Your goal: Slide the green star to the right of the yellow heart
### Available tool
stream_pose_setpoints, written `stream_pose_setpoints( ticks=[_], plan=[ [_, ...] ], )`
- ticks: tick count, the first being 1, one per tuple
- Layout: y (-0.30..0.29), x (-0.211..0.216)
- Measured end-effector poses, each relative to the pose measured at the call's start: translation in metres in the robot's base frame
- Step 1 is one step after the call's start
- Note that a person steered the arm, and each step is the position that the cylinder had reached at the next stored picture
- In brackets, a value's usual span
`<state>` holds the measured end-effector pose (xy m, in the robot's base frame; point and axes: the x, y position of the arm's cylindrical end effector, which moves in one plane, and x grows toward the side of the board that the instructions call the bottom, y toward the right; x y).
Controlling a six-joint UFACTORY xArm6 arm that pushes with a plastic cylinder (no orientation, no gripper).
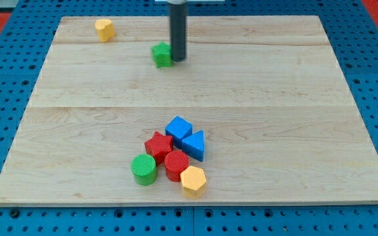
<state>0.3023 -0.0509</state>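
Note:
The green star (162, 54) lies near the top middle of the wooden board (274, 98). The yellow heart (104, 29) sits at the board's top left, well to the left of and a little above the star. My tip (177, 59) is at the end of the dark rod, right against the star's right side, touching or nearly touching it.
A cluster sits at the bottom middle: a blue cube (178, 128), a blue triangle (194, 145), a red star (157, 145), a red cylinder (176, 165), a green cylinder (144, 169) and a yellow hexagon (193, 180). Blue pegboard surrounds the board.

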Motion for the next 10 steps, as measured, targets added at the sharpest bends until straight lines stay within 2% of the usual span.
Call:
stream_pose_setpoints(
  ticks=[2,5,6,8,9,10],
  plan=[
    [-0.069,0.042],
    [-0.058,-0.033],
    [-0.044,-0.013],
    [-0.044,-0.028],
    [-0.036,-0.016],
    [0.037,0.051]
  ],
)
